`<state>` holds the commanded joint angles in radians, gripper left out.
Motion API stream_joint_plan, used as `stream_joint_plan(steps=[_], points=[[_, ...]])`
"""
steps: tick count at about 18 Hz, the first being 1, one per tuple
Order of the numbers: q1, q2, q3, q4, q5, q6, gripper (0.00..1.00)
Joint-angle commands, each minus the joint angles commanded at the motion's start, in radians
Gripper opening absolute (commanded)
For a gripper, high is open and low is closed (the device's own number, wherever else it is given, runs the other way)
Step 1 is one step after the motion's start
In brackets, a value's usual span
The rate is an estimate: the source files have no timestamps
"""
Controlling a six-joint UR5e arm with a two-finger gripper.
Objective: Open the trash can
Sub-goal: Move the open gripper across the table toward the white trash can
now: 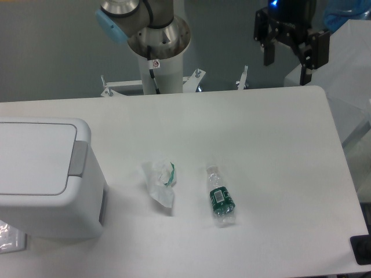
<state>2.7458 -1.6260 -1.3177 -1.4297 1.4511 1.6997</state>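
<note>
**Lid down, hand far off at the back corner**

Nearest the camera, at the left edge of the table (272, 139), stands the trash can (43, 185), a big white box with rounded corners. Its flat lid (32, 156) lies closed, and the grey push tab (78, 157) sits on the lid's right edge, facing the middle of the table. A scrap of clear film pokes out at the bin's lower left corner.

Further in, well apart from the bin, a crumpled clear wrapper (159, 184) lies on the table, and just beyond it to the right a small clear bottle (220, 197) with a green label lies on its side. Neither touches the bin or the other.

At the back, the arm's base column (157, 55) rises behind the table edge. The hand (288, 49) hangs above the far right corner, well away from the bin, its two black fingers apart with nothing between them.

The task looks not yet begun. The hand must cross the whole table to reach the tab, and a low path would likely sweep the bottle or the wrapper along. The tab is narrow: a press landing on the lid panel instead would probably do nothing, and a slanted push could slide the light bin leftward off its spot rather than release the lid.
</note>
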Motion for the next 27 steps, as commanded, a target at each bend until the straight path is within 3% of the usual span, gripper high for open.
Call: stream_joint_plan(steps=[6, 11, 14, 16, 20, 22, 27], points=[[-0.003, -0.006, 0.000, -0.002, -0.073, -0.033, 1.00], [-0.060, -0.012, 0.002, 0.008, -0.141, -0.242, 1.00], [-0.083, -0.014, 0.000, 0.014, -0.263, -0.392, 1.00], [-0.089, -0.012, -0.008, 0.056, -0.296, -0.538, 1.00], [-0.173, -0.020, -0.032, 0.204, -0.313, -0.828, 1.00], [-0.195, -0.018, -0.055, 0.265, -0.310, -0.905, 1.00], [-0.302, -0.020, -0.127, 0.310, -0.293, -1.006, 1.00]])
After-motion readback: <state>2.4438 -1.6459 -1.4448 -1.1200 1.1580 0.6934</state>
